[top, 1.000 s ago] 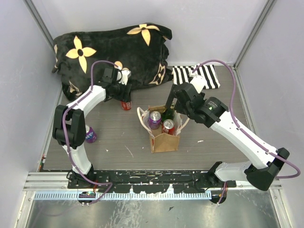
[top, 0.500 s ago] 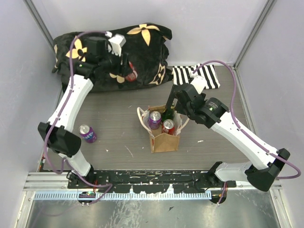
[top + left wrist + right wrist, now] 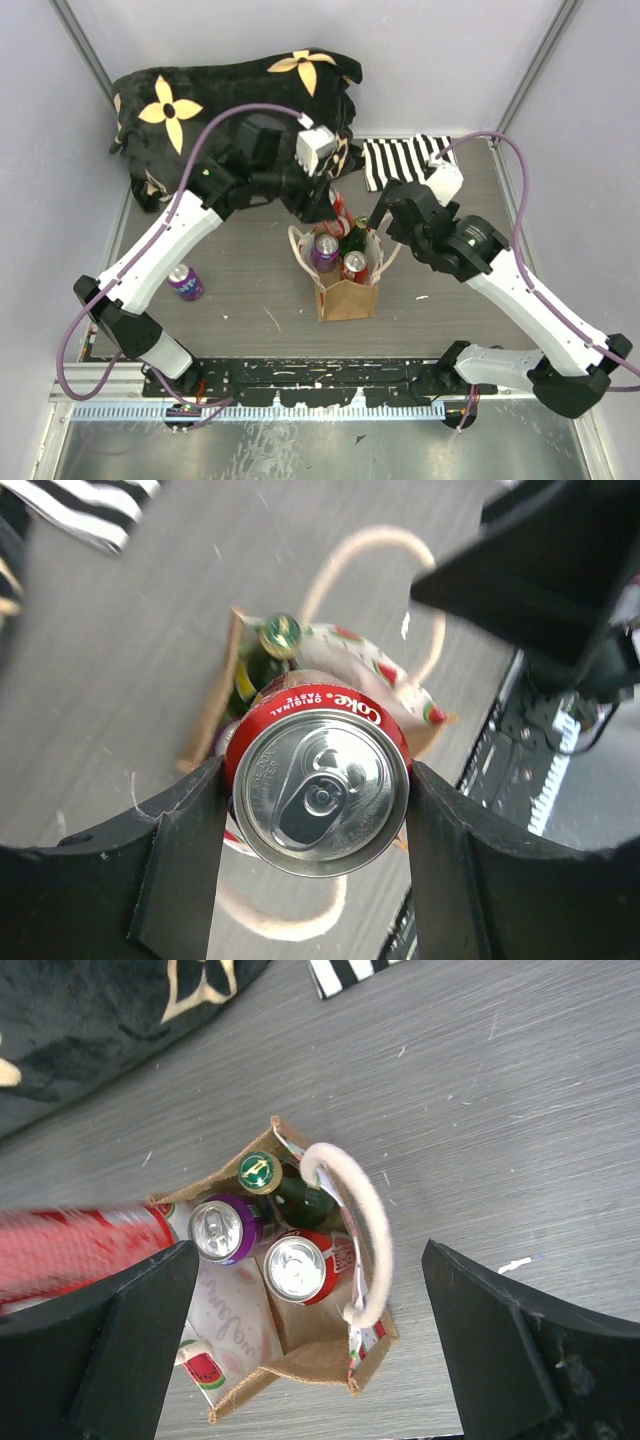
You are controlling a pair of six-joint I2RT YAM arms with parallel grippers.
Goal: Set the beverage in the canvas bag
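Observation:
The tan canvas bag (image 3: 347, 290) stands at the table's middle with cream looped handles. It holds a purple can (image 3: 325, 248), a red can (image 3: 354, 265) and a green bottle (image 3: 355, 238). My left gripper (image 3: 338, 208) is shut on a red Coke can (image 3: 320, 780) and holds it in the air just above the bag's back edge. In the left wrist view the bag (image 3: 205, 715) lies beneath the can. My right gripper (image 3: 320, 1350) is open and empty above the bag (image 3: 330, 1355), its fingers (image 3: 130, 1340) wide on either side. The held can shows blurred at the left of that view (image 3: 80, 1245).
Another purple can (image 3: 184, 282) stands on the table at the left. A black blanket with yellow flowers (image 3: 240, 100) lies at the back left. A flat black-and-white striped cloth (image 3: 410, 160) lies at the back right. Grey walls close in both sides.
My left arm has lifted the red can from beside the blanket and swung it right, to just over the bag. My right arm has shifted slightly right.

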